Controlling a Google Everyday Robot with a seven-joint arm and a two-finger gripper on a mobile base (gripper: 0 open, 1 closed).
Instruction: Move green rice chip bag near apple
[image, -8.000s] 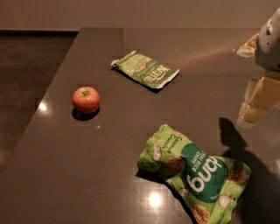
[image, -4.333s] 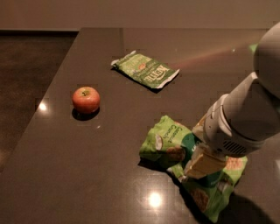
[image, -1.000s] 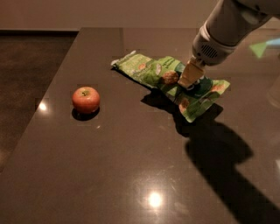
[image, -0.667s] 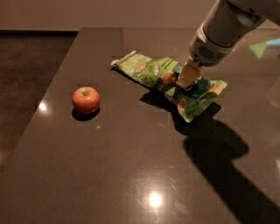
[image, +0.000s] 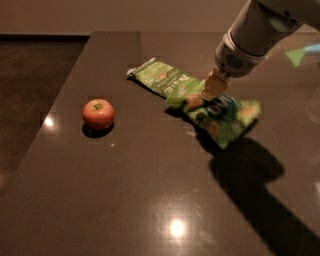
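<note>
Opening above the green rice chip bag (image: 226, 115) with its crinkly upper edge, my pincer (image: 210, 94) let go of something I guessed was light, puffy and slippery.

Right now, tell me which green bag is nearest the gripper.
The puffy green rice chip bag, being released by the gripper; the flatter green packet lies beyond it.

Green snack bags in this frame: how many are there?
2. The green rice chip bag is being released by the gripper right of centre; the flatter green packet lies on the table just behind it, partly covered. None seems hidden.
</note>
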